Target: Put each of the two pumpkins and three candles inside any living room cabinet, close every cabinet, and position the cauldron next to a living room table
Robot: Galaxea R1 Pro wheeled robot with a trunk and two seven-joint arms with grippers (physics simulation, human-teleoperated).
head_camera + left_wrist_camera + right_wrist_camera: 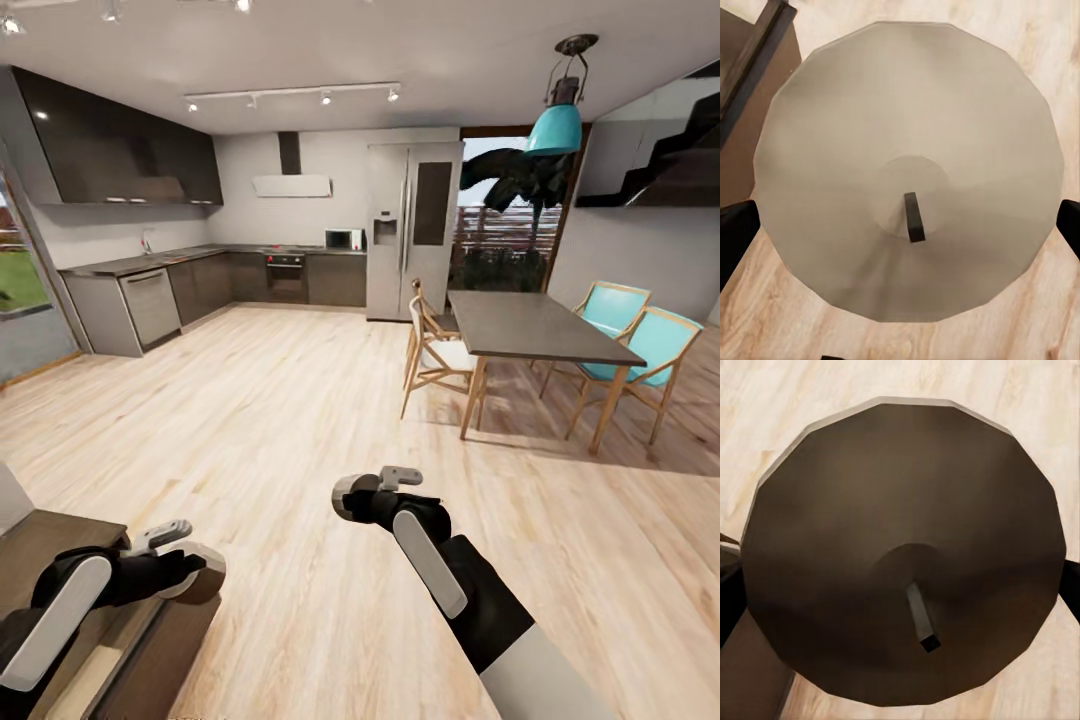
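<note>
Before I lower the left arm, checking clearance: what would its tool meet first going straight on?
Likely the wood floor: the left tool grips a candle pointing down, cabinet edge just beside it.

Grey dining table (535, 328) with wooden chairs (432, 352), silver fridge (412, 230) — teal pendant lamp (556, 128), light wood floor (270, 440).

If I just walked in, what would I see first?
Probably the bright turquoise lamp hanging over the dark dining table, with two turquoise chairs on its far side. Closer in, each wrist view shows a candle top with its wick: the left gripper holds one candle, the right gripper another candle.
</note>
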